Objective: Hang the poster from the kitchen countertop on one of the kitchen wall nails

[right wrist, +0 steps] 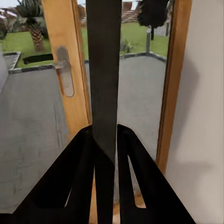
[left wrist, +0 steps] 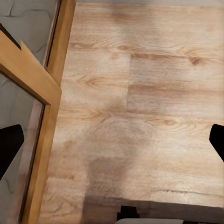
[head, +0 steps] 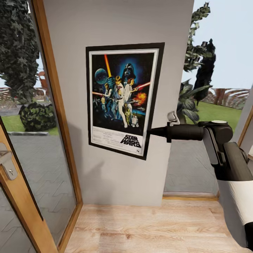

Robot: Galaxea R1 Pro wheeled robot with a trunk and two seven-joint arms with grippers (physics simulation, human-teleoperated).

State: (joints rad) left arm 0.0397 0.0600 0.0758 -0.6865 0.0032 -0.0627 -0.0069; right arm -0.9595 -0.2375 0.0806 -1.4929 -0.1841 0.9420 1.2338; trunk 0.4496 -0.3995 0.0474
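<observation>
Against the pale grey wall, between two glazed openings: the poster stands upright, slightly tilted, its face to the camera.
Poster: thin black frame, white border, blue-black artwork with figures and lightsabers, "STAR WARS" title at the bottom; its top edge sits high on the wall, its bottom edge well above the wooden floor.
Right gripper: reaches in from the right side and meets the poster's right edge near its lower corner. In the right wrist view the right gripper has both black fingers pressed against a dark thin panel seen edge-on, the poster, clamped between them.
Right arm: black forearm level, white upper segment at the lower right of the head view.
Left gripper: points down at the wooden floor; its dark fingertips sit far apart at the picture's sides, nothing between them.
Surroundings: wooden door frame left of the wall, a metal door handle on a wooden door stile, paving and greenery outside the glass.
</observation>
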